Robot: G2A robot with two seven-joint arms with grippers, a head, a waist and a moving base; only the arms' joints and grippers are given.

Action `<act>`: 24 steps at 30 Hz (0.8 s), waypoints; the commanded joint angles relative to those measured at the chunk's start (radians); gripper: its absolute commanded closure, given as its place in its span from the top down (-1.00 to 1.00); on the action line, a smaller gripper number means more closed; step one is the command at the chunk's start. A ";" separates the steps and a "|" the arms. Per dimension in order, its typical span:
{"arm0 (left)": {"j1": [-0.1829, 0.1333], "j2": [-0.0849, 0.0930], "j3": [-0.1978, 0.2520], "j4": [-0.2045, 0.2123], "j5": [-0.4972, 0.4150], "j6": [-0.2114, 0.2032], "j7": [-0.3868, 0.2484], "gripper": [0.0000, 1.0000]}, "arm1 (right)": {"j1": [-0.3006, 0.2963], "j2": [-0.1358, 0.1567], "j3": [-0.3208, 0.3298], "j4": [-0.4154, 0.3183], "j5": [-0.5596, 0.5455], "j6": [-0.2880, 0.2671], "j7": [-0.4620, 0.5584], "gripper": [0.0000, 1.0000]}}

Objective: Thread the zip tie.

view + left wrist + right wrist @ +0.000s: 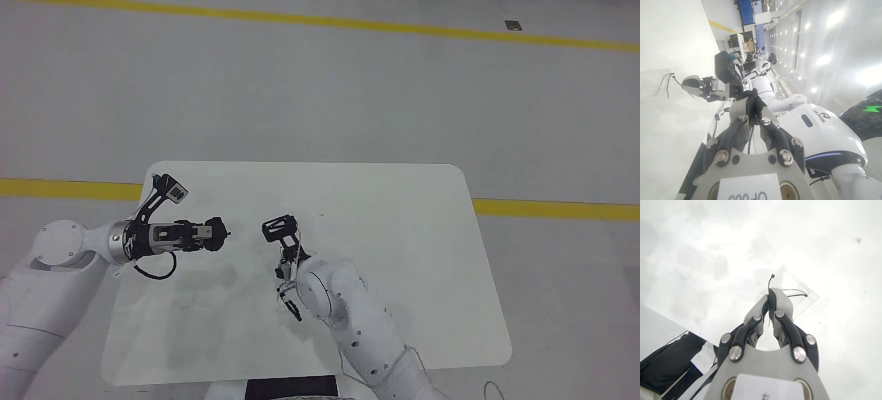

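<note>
1. The right gripper (769,294) is pinched narrow on a black zip tie (769,284), at the near edge of the clear tray (811,302).
2. The tie's head sticks out past the fingertips, over the tray, and its tail hangs back between the fingers.
3. A second zip tie (806,295) lies in the tray, just beyond.
4. The left gripper (753,100), pads pressed together, is well apart from the tray.
</note>
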 commanded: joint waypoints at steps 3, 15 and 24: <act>0.000 0.000 0.000 0.000 0.000 0.000 0.000 -1.00 | -0.087 0.024 0.102 -0.082 0.129 -0.138 -0.066 -1.00; 0.000 0.000 0.000 0.000 0.000 0.000 0.000 -1.00 | -0.140 0.059 0.248 -0.066 0.465 -0.407 -0.137 -1.00; 0.000 0.000 0.000 0.000 0.000 0.000 0.000 -1.00 | -0.145 0.059 0.238 -0.050 0.483 -0.410 -0.164 -1.00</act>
